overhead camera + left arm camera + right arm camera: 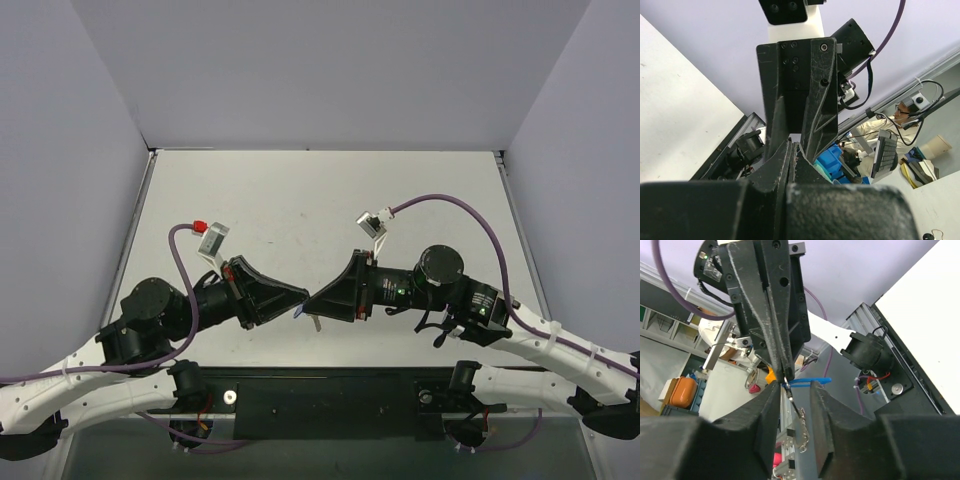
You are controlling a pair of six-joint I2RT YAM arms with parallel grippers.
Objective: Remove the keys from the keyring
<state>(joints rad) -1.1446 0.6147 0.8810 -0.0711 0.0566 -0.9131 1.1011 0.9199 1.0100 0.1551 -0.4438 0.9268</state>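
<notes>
Keyring (pixel 812 381) — at left claw (pixel 784 377) tips

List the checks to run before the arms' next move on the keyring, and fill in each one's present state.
1. Left gripper shut on the keyring: ok.
2. Right gripper open: ok.
3. Key hanging in the right gripper's gap: ok.
4. Right gripper touching the key: cannot tell.
5. Key off the keyring: not ok, it hangs linked below.
</notes>
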